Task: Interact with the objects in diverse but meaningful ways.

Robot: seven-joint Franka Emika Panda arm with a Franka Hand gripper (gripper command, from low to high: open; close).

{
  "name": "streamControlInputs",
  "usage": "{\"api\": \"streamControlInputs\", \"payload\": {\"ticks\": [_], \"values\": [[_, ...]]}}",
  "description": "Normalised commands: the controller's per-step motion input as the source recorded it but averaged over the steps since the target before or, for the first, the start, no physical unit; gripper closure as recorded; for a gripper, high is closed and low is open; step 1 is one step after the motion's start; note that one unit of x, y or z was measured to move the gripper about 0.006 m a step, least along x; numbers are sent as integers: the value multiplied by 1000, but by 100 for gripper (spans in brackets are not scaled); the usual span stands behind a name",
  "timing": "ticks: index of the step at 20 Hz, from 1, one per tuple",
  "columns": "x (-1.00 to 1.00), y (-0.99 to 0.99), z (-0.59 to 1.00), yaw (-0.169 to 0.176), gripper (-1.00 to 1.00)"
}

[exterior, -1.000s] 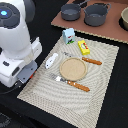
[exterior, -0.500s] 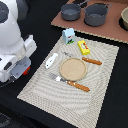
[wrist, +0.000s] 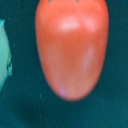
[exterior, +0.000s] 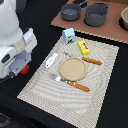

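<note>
A red tomato (exterior: 24,70) lies on the dark table just off the placemat's edge on the exterior view's left. It fills the wrist view (wrist: 70,50). My gripper (exterior: 17,66) hangs right over it; its fingers are hidden, so I cannot tell whether they are open or touching it. A white tube (exterior: 51,60) lies on the mat beside the plate. A white carton with green-blue print (exterior: 68,35) stands at the mat's far edge. A yellow packet (exterior: 85,47) lies next to it.
A round wooden plate (exterior: 73,68) sits mid-mat, with a wooden-handled fork (exterior: 70,82) in front and a knife (exterior: 88,60) behind. Two grey pots (exterior: 71,11) (exterior: 96,14) stand on a brown board at the back. The woven placemat (exterior: 55,102) covers the table's middle.
The arm has shifted toward the exterior view's left, off the placemat, and now stands over the tomato. The objects on the mat have not moved.
</note>
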Motion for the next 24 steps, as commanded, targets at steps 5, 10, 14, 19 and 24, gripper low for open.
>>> {"api": "streamControlInputs", "payload": {"ticks": [5, 10, 14, 19, 24], "values": [[427, 275, 842, -5, -100], [922, 107, 467, -4, -100], [968, 29, 263, -26, -100], [943, 33, 175, -31, -100], [945, 70, 150, -30, -100]]}}
